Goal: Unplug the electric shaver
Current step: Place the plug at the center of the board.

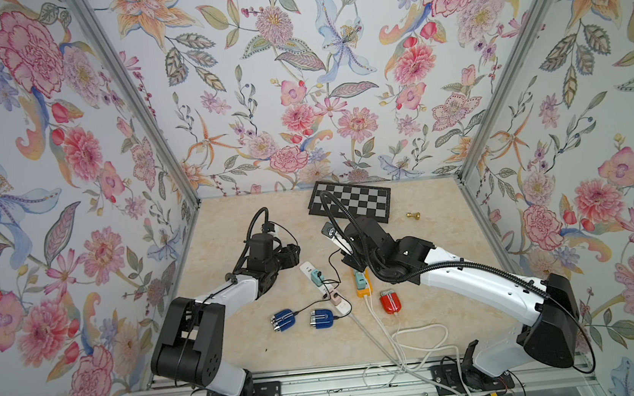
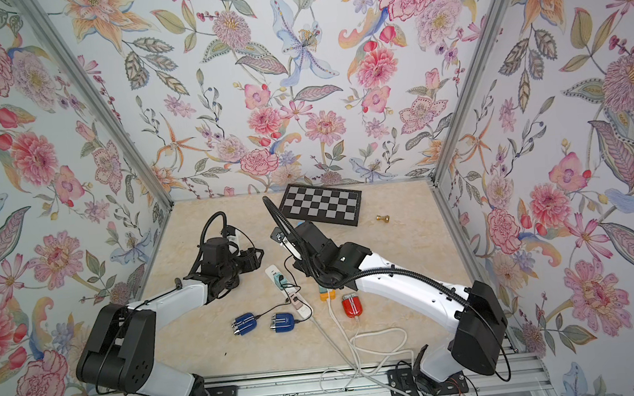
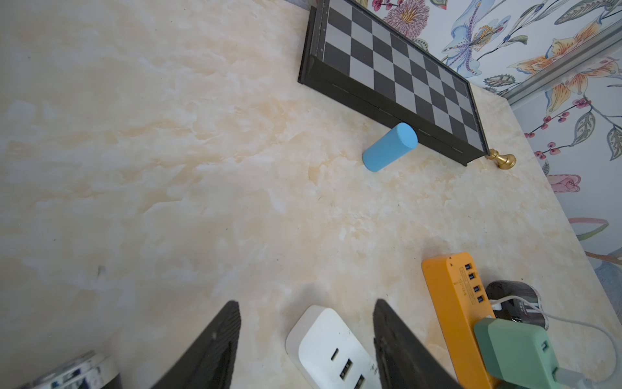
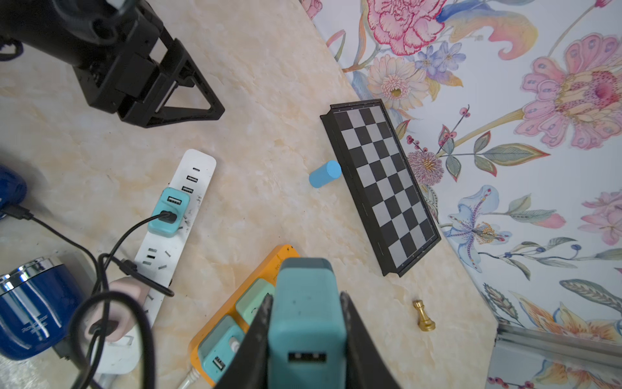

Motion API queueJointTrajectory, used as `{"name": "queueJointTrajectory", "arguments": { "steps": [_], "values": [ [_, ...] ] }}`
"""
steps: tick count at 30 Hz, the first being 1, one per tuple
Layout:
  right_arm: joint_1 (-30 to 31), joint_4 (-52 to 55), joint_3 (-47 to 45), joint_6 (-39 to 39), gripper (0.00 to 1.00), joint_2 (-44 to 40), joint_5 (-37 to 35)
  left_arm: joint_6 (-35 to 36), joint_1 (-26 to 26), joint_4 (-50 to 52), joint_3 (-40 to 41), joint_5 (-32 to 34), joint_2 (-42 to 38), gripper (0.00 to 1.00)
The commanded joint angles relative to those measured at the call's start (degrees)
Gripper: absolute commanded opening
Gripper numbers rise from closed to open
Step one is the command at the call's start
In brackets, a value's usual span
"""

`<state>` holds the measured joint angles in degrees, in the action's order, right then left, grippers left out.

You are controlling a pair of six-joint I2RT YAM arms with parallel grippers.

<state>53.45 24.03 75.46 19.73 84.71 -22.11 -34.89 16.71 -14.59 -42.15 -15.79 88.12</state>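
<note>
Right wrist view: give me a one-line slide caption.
Right gripper clamps a teal adapter at the orange power strip, with the white power strip and chessboard beyond.

1. This was a robot lab cell dressed up to look like a home: floral wallpaper (image 1: 295, 70) covered three walls, framed by bare aluminium posts (image 1: 131, 94).
2. Aluminium rails (image 1: 326, 388) ran along the 6 o'clock edge of the marble-look desk (image 1: 230, 223).
3. The left arm (image 1: 217, 295) and right arm (image 1: 474, 283) were bolted there, at 7 and 5 o'clock.
4. Household props lay about: a chessboard (image 1: 352, 205) at 12 o'clock, and a white power strip (image 1: 326, 285) and an orange power strip (image 1: 362, 285) near the middle.
</note>
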Motion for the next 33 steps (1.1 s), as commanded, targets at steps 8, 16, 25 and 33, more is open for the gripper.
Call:
{"name": "queueJointTrajectory", "arguments": {
  "steps": [8, 16, 25, 33],
  "values": [
    [-1.8, -7.9, 5.6, 9.8, 0.04, -0.2, -7.4, 0.2, -0.8, 0.0, 1.4, 2.9, -3.0, 0.65],
    [-5.6, -10.4, 8.5, 16.5, 0.02, 8.7, -19.9, 0.4, -1.3, 0.6, 1.2, 2.7, -4.0, 0.65],
    [-6.0, -16.2, 16.4, 17.0, 0.03, 7.4, -16.3, 0.6, -1.7, 1.4, 1.6, 2.7, -5.1, 0.65],
    [-3.3, -18.4, 20.5, 10.4, 0.05, 8.1, -0.1, 0.4, -2.0, 0.8, 1.5, 2.5, -5.6, 0.65]
  ]
}}
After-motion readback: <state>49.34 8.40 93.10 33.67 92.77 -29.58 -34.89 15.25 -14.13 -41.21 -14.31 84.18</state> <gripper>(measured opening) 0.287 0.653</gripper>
